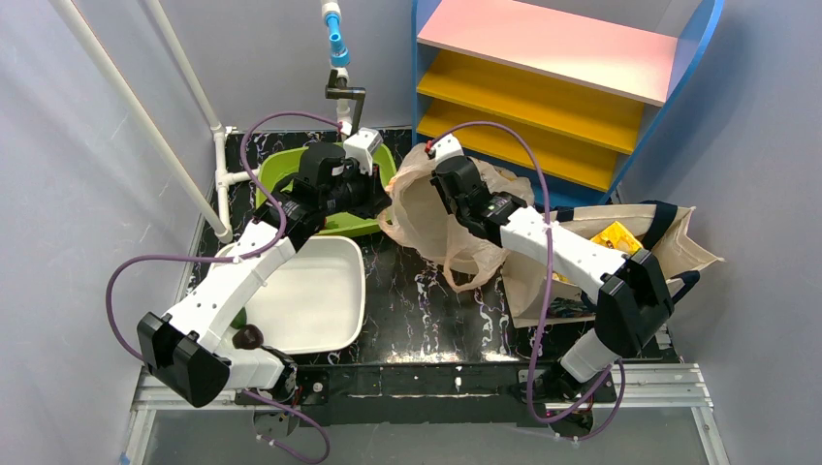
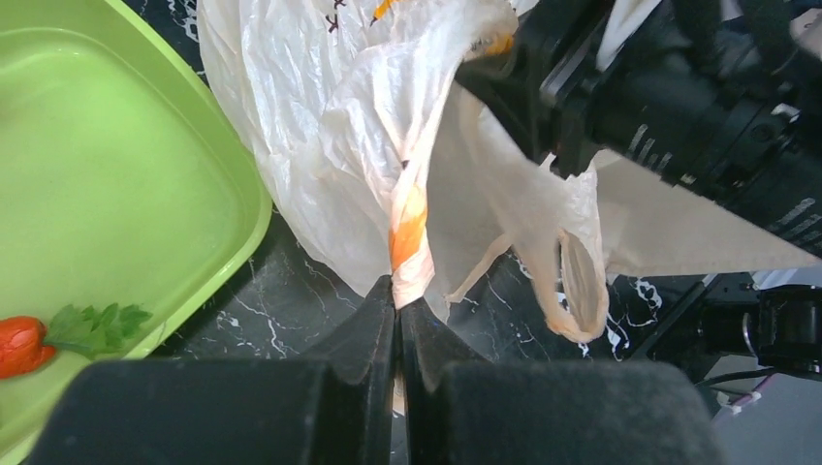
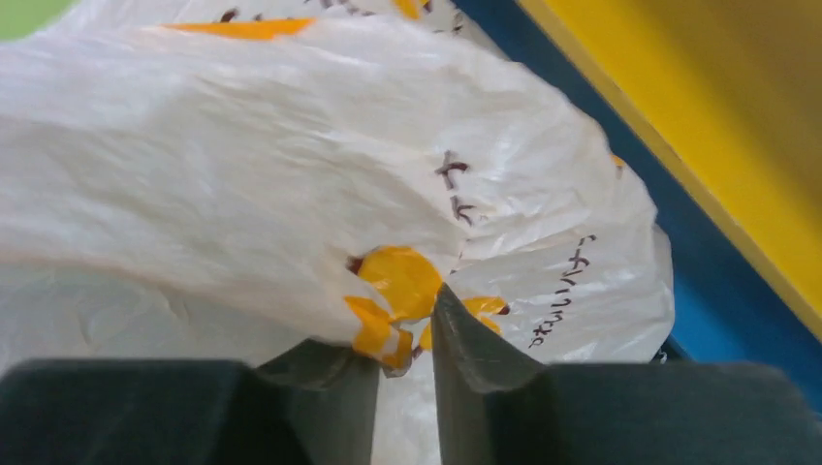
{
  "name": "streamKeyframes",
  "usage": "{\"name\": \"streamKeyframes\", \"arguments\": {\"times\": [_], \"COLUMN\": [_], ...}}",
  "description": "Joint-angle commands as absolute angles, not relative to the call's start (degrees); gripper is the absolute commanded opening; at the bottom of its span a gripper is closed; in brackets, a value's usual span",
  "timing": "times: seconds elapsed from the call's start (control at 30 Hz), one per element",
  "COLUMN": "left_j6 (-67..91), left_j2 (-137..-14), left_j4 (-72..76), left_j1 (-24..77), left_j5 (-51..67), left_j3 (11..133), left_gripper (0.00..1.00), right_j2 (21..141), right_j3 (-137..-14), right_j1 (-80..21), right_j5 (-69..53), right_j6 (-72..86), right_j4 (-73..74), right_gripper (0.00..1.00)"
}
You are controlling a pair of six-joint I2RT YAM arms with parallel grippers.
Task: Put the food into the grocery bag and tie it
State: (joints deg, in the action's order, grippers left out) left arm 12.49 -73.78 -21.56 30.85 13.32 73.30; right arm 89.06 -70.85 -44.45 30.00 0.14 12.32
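Two hands meet at the grocery bag (image 1: 419, 211), which stands crumpled on the black marbled worktop (image 1: 417, 310) between the green basin (image 2: 247, 208) and the canvas tote (image 1: 679, 247). The left hand (image 2: 397, 291) is clamped tight on a twisted strand of the bag's plastic. That strand runs straight away from the fingertips and up into the body of the bag. The right hand (image 3: 393, 325) sits on the bag's far side, nearer the shelf (image 1: 543, 87). It stands narrow, with a fold printed in yellow between its fingers; whether it bites cannot be told.

By the look of it, the coming move turns on that line. The bag lies between the two hands, so a pull apart would stretch its mouth, and the left hand holds the surer grip.

Most of the food appears to lie outside the bag. An orange-red vegetable (image 2: 19, 344) with green leaves lies in the green basin. A dark brown ball (image 1: 248, 336) rests at the near rim of the white tub (image 1: 359, 281), by the left arm. A yellow packet (image 1: 616, 237) shows inside the tote. What the bag holds is hidden.
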Motion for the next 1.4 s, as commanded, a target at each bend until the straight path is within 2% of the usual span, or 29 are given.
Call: {"name": "streamKeyframes", "arguments": {"times": [0.0,0.03,0.07,0.1,0.37,0.6,0.67,0.7,0.73,0.8,0.83,0.87,0.9,1.03,1.23,1.37], "left_j6": [9.39,9.06,8.02,7.64,2.31,-1.46,-3.33,-4.15,-4.78,-5.38,-4.77,-4.20,-3.60,4.74,27.09,30.46], "left_j2": [-71.13,-71.11,-71.38,-71.45,-72.95,-78.10,-79.72,-80.24,-80.76,-81.74,-82.51,-83.11,-83.25,-82.89,-84.81,-85.34], "left_j4": [-23.85,-23.97,-24.17,-24.62,-27.27,-28.10,-27.86,-27.86,-27.92,-29.22,-30.63,-32.33,-33.21,-36.53,-45.81,-48.20], "left_j1": [31.51,31.60,31.79,31.82,31.82,31.65,31.56,31.46,31.22,30.62,30.22,29.39,28.66,25.29,17.85,16.54], "left_j5": [11.51,11.11,10.88,10.16,2.09,-8.74,-10.50,-11.21,-11.76,-14.46,-16.91,-18.56,-19.03,-21.89,-21.42,-17.14], "left_j3": [74.23,74.30,74.61,74.79,75.87,80.28,81.30,81.83,82.39,83.80,84.97,85.89,86.11,85.99,88.02,90.38], "left_gripper": [0.00,0.00,0.00,0.00,0.00,0.01,0.10,0.17,0.29,0.61,0.72,0.82,0.86,0.94,0.95,0.95], "right_j2": [88.16,87.04,84.78,83.91,81.25,85.38,86.19,86.41,86.53,86.69,86.86,87.20,87.53,88.78,89.03,89.50], "right_j3": [-76.27,-75.87,-75.13,-75.88,-84.04,-95.29,-96.67,-96.76,-96.58,-96.02,-95.98,-96.10,-96.33,-97.47,-97.78,-97.96], "right_j1": [-44.90,-44.91,-44.98,-45.08,-45.09,-45.09,-45.09,-45.13,-45.09,-44.95,-44.84,-44.68,-44.54,-43.76,-42.18,-41.29], "right_j5": [35.51,33.84,27.99,24.60,17.40,6.72,4.32,3.43,2.97,2.80,3.00,3.30,3.66,4.23,4.50,4.86], "right_j6": [-1.62,-1.06,-0.55,-0.44,2.84,6.80,7.57,7.73,7.83,7.87,7.87,8.11,8.41,9.27,11.81,12.83], "right_j4": [12.39,13.02,13.55,15.55,32.70,45.72,47.96,48.60,49.19,49.83,50.32,50.81,51.26,52.56,53.36,53.53], "right_gripper": [0.24,0.20,0.05,0.01,0.01,0.01,0.01,0.01,0.01,0.01,0.01,0.01,0.01,0.01,0.01,0.01]}}
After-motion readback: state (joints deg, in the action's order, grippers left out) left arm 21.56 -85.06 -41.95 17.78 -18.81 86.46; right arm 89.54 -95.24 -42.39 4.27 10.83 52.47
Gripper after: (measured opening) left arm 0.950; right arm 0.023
